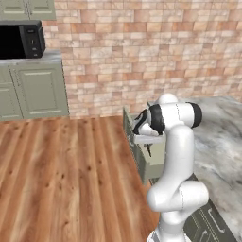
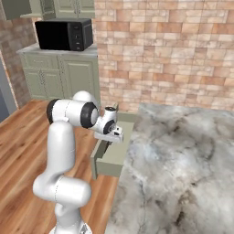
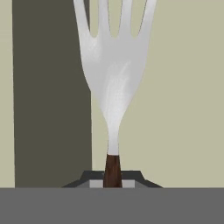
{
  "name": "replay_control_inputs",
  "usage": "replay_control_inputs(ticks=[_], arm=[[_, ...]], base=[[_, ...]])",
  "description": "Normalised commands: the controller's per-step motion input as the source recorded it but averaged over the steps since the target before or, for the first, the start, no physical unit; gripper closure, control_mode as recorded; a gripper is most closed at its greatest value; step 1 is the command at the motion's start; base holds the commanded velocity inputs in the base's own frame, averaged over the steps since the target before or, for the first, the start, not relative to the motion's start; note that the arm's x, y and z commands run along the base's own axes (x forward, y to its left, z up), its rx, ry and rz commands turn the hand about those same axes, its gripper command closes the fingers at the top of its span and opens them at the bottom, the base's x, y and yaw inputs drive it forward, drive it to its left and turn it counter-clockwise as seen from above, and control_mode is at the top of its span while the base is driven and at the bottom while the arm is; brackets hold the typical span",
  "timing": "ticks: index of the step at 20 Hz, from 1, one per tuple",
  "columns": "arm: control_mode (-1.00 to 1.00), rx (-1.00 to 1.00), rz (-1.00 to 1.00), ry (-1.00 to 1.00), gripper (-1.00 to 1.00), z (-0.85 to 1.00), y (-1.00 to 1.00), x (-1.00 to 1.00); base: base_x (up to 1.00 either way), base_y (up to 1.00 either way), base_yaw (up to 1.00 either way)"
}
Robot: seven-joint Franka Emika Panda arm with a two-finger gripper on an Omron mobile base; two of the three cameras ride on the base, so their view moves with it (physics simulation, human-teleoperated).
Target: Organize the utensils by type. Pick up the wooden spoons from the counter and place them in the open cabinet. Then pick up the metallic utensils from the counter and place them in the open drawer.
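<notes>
Over the open drawer [image 2: 111,157], tool [image 3: 113,181] clamps fork [image 3: 113,65] by its handle.

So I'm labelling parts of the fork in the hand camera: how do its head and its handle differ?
The fork head is pale silver, the handle dark brown. The head is broad and splits into tines, the handle is thin and straight. The head hangs free over the drawer, the handle is clamped in the shut jaws. Both lie in one line.
</notes>
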Motion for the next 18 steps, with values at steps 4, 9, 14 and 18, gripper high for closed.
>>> replay_control_inputs(ticks=[4,9,14,18], arm=[[-1.0,0.0,0.0,0.0,1.0,-0.29,0.33,0.0],[-1.0,0.0,-0.05,0.0,1.0,-0.1,0.61,0.0],[-1.0,0.0,-0.08,0.0,1.0,-0.07,0.57,0.0],[-1.0,0.0,-0.12,0.0,1.0,0.0,0.6,0.0]], base=[[0.0,0.0,0.0],[0.0,0.0,0.0],[0.0,0.0,0.0],[0.0,0.0,0.0]])
